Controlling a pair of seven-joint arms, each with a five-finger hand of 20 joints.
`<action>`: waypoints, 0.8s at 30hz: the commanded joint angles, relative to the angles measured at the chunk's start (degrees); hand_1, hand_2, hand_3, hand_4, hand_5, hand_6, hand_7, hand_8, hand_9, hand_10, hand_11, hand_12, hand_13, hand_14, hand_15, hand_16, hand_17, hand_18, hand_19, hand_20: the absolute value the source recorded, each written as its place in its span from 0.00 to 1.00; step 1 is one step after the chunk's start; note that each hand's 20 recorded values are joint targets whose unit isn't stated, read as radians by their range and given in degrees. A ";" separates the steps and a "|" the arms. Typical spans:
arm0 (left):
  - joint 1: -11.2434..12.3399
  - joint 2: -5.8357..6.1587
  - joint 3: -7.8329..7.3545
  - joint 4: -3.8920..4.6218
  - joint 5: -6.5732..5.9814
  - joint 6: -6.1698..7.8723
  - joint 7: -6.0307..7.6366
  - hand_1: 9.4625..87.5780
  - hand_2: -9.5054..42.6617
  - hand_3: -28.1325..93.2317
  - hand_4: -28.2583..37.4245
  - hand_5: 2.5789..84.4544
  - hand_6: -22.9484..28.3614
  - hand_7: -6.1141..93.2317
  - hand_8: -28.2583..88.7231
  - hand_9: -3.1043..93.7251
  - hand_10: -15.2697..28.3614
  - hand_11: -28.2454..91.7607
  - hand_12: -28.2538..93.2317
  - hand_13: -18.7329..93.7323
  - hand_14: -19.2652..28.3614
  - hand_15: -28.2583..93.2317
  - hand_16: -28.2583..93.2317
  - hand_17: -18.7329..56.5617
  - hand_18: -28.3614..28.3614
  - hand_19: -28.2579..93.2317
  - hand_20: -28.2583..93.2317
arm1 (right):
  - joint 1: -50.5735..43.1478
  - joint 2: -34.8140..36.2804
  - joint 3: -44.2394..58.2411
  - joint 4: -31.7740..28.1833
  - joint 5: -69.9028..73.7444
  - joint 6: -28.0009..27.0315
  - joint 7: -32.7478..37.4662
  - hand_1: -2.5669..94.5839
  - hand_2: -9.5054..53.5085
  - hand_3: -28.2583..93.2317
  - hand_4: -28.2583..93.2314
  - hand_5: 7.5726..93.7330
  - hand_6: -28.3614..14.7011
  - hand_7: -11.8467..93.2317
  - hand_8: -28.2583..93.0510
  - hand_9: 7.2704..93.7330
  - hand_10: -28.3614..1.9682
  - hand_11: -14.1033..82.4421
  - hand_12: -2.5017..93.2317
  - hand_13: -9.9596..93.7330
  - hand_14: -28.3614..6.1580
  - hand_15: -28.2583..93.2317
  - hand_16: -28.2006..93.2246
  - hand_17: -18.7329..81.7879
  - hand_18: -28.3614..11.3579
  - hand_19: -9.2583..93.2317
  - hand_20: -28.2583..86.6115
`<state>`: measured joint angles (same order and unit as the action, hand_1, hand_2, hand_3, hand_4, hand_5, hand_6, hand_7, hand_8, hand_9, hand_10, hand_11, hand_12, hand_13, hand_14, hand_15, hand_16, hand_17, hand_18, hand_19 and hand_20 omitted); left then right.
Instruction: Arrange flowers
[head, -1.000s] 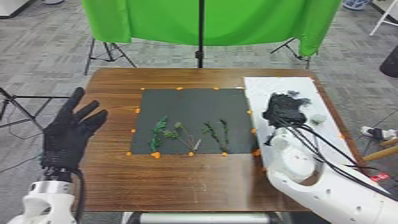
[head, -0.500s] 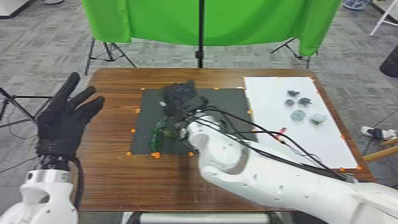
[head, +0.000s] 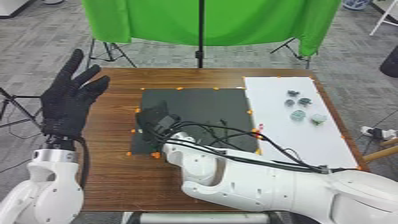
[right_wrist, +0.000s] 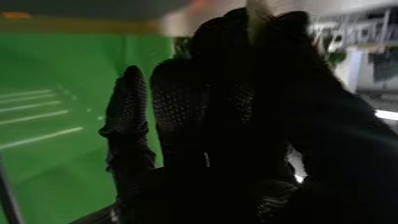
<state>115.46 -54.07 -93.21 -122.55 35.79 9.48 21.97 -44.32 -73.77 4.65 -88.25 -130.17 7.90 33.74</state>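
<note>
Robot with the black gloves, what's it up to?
It's arranging flowers. Its right robot hand is over the left part of the dark mat, but I can't tell if it's holding anything. Green sprigs lie on the mat, and small succulents sit on the white board. The left robot hand is open at the table's left side.

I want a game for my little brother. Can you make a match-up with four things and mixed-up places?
1. green cloth
2. black-gloved left hand
3. black-gloved right hand
4. pale green round pieces

A. on the white sheet
B. behind the brown wooden table
C. over the dark grey mat
D. by the table's left edge

Pairs: 1-B, 2-D, 3-C, 4-A
</note>
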 joint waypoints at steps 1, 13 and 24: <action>0.37 -0.48 0.56 0.50 0.32 -0.57 -0.89 0.17 0.30 0.87 0.00 0.35 0.50 0.18 0.15 0.33 0.75 0.40 0.32 0.37 1.00 0.62 0.17 0.14 1.00 0.65 0.43 | 1.34 -0.40 -0.01 0.67 -0.62 -1.16 -0.66 0.58 0.00 0.67 0.00 0.80 0.80 0.23 0.20 0.83 0.63 0.63 0.26 0.72 0.60 0.87 0.41 0.39 0.06 0.82 0.64; 3.53 -2.12 -1.03 -0.37 0.69 -0.91 -2.76 0.17 0.30 0.87 0.00 0.35 0.51 0.18 0.15 0.33 0.75 0.40 0.32 0.37 1.00 0.62 0.17 0.14 1.00 0.65 0.43 | -4.79 1.72 6.71 -3.85 -2.65 -3.95 -3.56 0.47 0.00 0.76 0.00 0.72 0.79 0.25 0.12 0.80 0.59 0.66 0.24 0.70 0.55 0.88 0.41 0.37 0.03 0.82 0.66; 10.13 -5.39 -4.58 -1.66 0.90 -0.73 -2.91 0.17 0.30 0.87 0.00 0.34 0.51 0.18 0.15 0.33 0.75 0.40 0.32 0.37 1.00 0.62 0.17 0.14 1.00 0.65 0.43 | -16.09 15.20 24.19 -15.37 1.96 0.93 1.60 0.44 0.00 0.78 0.00 0.70 0.79 0.25 0.12 0.77 0.58 0.64 0.23 0.67 0.53 0.88 0.39 0.36 0.03 0.82 0.66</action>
<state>121.83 -57.67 -97.03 -124.06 36.28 9.14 18.91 -54.36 -69.40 18.54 -98.23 -130.81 3.82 30.20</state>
